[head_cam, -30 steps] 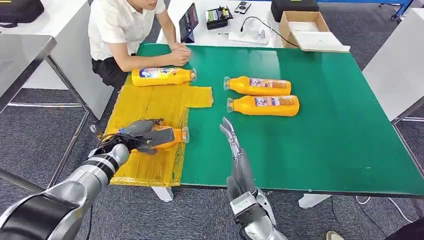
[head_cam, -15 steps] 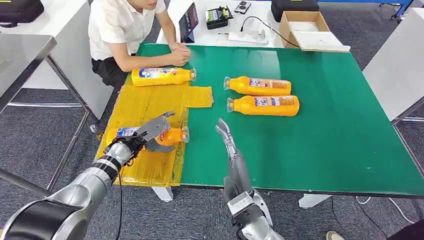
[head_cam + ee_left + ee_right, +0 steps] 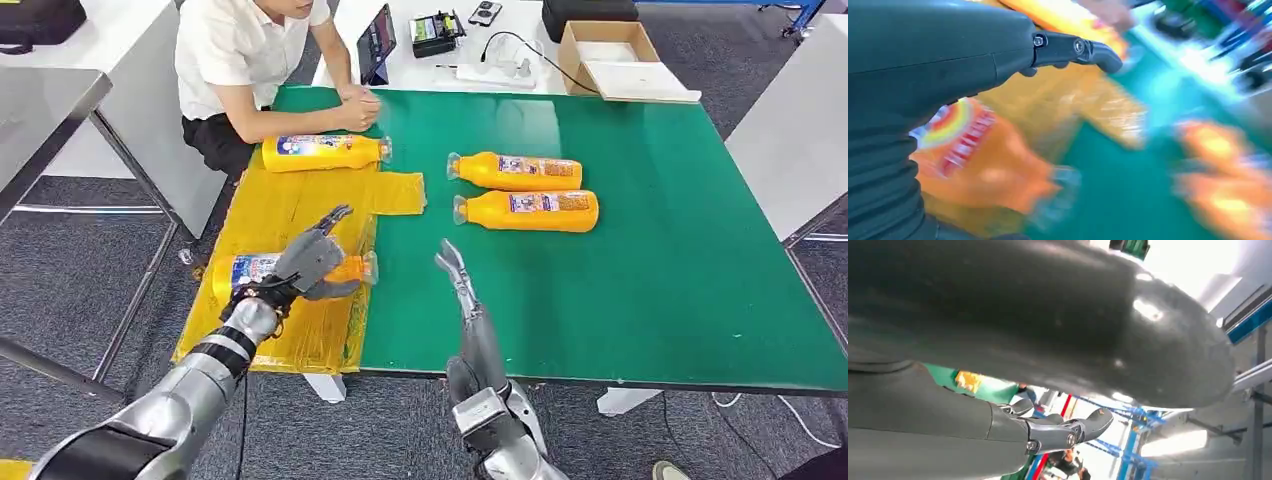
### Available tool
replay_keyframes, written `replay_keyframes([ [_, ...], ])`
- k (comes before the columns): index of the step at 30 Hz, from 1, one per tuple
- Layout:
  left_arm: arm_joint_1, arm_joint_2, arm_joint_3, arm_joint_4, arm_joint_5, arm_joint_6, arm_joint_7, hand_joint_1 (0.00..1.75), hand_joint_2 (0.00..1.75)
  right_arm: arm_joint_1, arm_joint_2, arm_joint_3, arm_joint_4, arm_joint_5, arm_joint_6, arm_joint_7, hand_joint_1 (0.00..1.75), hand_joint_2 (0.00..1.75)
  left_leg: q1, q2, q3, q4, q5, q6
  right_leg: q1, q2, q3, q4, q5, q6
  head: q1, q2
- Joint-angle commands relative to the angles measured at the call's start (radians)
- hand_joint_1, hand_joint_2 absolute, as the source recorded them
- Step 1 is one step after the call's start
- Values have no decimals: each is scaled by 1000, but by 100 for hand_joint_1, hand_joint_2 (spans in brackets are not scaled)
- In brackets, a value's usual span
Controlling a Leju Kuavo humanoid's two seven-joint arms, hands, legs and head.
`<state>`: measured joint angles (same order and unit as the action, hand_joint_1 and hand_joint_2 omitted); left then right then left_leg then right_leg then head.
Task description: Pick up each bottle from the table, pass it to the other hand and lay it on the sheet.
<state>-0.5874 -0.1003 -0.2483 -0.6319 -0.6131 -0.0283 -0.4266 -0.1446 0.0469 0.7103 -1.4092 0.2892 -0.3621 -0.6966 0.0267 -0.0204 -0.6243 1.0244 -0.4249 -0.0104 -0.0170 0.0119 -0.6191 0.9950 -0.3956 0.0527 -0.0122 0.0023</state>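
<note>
An orange bottle [image 3: 245,269] lies on the yellow sheet [image 3: 290,215] near its front; it also fills the blurred left wrist view [image 3: 983,170]. My left hand [image 3: 312,260] hovers just above it, fingers spread, holding nothing. Another orange bottle [image 3: 325,152] lies at the sheet's far end. Two more orange bottles [image 3: 515,171] [image 3: 530,210] lie side by side on the green table [image 3: 620,280]. My right hand [image 3: 455,268] stands edge-up over the green surface near the sheet's edge, fingers straight and empty.
A person in a white shirt [image 3: 245,50] leans on the table's far left corner, hands [image 3: 360,105] resting beside the far bottle. A tablet [image 3: 377,43], a cardboard box [image 3: 615,60] and cables sit on the white table behind.
My left hand has lifted off the near bottle. The bottle stays on the sheet. The right hand has barely moved.
</note>
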Motion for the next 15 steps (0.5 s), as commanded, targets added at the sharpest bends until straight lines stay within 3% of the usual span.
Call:
replay_keyframes([
  [1,350,-16,-73,-744,142,330,-142,0,175,24,-61,7,-11,16,-71,-2,0,0,-1,4,4,-1,-3,3,0,2,3,-2,-2,-1,0,0],
  [2,359,-21,-90,-766,94,435,-164,0,175,18,-62,13,-11,21,-82,-2,0,0,-1,3,3,-1,-3,2,0,1,2,-1,-2,-1,0,0],
  [5,396,-23,-150,-809,269,406,-136,0,175,9,-27,-76,122,131,-135,15,0,0,0,2,0,0,-2,2,0,0,-1,-1,-1,-1,-1,0],
  [6,430,-32,-151,-818,421,326,-131,0,175,-9,-39,-132,203,236,-166,103,0,175,0,2,2,-1,-3,3,1,-1,1,-2,-2,-1,0,0],
  [7,457,-40,-148,-817,606,195,-87,0,175,-18,-48,-193,256,275,-225,115,0,175,-1,3,5,-2,-3,4,1,-1,4,-3,-2,-2,-1,0],
  [9,497,-42,-175,-811,644,198,-125,0,175,-94,-102,-295,409,333,-289,104,0,175,-1,4,4,-4,-2,3,0,1,4,-5,-1,-1,-1,0],
  [10,503,-37,-190,-808,653,204,-134,0,175,-125,-106,-349,464,315,-264,41,0,175,-1,3,4,-4,-2,4,0,1,4,-6,0,-1,-1,0],
  [15,493,-46,-181,-808,746,166,-122,0,175,-191,-122,-430,518,349,-296,62,0,175,-2,1,-1,-1,-1,4,-1,-2,1,-3,0,0,0,0],
])
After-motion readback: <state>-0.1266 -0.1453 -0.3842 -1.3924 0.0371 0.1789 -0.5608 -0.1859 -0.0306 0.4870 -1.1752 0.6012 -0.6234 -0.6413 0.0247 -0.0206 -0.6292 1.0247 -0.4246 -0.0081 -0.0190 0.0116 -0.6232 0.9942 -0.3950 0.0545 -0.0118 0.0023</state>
